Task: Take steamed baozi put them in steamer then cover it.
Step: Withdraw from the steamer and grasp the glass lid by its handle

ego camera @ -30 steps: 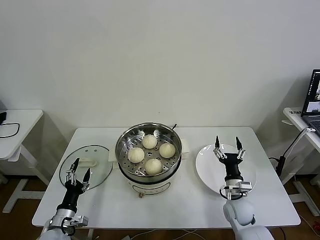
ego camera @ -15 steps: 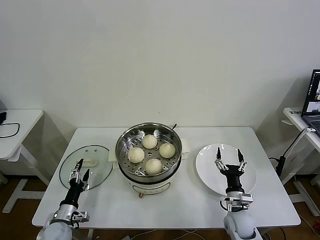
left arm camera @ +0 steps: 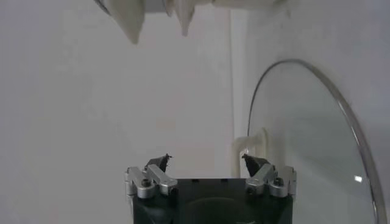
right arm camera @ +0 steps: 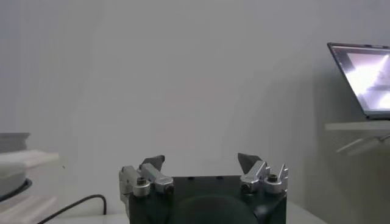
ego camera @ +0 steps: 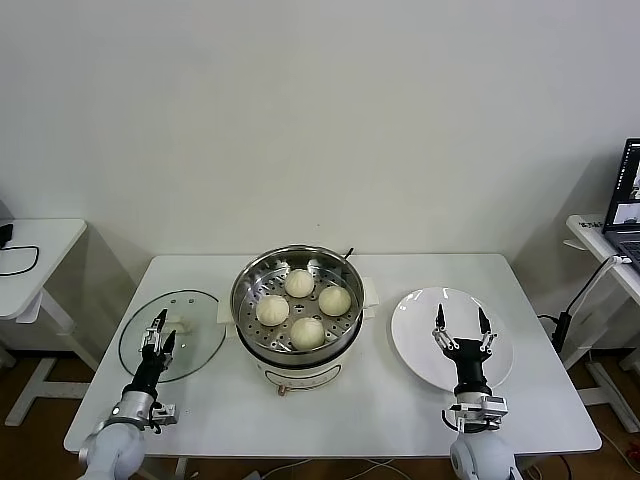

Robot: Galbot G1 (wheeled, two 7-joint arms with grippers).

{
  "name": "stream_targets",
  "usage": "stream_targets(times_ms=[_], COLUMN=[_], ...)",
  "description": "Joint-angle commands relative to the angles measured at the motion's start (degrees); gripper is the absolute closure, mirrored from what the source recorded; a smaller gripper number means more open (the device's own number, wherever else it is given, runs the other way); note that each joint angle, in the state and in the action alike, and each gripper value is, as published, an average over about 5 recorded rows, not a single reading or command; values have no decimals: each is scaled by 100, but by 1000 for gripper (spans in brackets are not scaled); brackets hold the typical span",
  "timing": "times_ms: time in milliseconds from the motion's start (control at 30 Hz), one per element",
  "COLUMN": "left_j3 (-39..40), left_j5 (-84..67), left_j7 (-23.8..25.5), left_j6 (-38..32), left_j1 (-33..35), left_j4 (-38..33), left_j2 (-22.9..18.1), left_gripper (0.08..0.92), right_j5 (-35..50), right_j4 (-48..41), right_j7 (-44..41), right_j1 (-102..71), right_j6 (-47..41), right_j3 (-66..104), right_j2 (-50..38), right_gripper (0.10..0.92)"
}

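Only the right arm had drawn back toward the robot since a second earlier: right gripper (ego camera: 462, 327) had dropped from the far edge of the white plate (ego camera: 418, 312) toward its middle, and left gripper (ego camera: 158, 331) had shifted slightly farther over the glass lid (ego camera: 200, 305).

Left gripper: fingers spread wide, empty, hovering above the lid's near-left portion, just short of the white lid handle (ego camera: 180, 324). Right gripper: equally wide open, empty, over the bare plate near the table's right edge.

All four steamed baozi (ego camera: 299, 283) sat on the perforated tray inside the steamer (ego camera: 252, 282) at mid-table, toward the far edge. Steamer uncovered; lid lay flat on the table's left side, close beside the steamer.

Judgement: loading done, covering remained. To do it well, the left gripper should centre over the lid handle, align jaws across its narrow side, descend squarely, clamp firmly. Lift level before carrying across, since glass on a smooth tabletop may slide. Lower concentric with the steel rim, clear of the buns.
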Motion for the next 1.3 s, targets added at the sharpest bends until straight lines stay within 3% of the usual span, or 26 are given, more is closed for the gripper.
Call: stream_targets(times_ms=[33,500,900,1300], left_j3=[27,108,148,206], left_j5=[123,150,128,242], left_j7=[-10,130,238,333], left_j6=[18,105,197,223], left_j1=[-519,-836,-940,-1306], left_j4=[632,931,762,1315], left_j2=[6,-23,-75,-111], left_gripper=[177,177,177,183], right_j5=[-43,-88,-119,-153], right_j4=[-32,-79,-111,-65], right_j7=[-17,-54,-78,-67], right_j1=[-45,-55,-54,-82], right_j6=[10,50,67,80], right_j3=[49,104,116,156], right_j2=[35,69,104,125], right_gripper=[203,203,203,203])
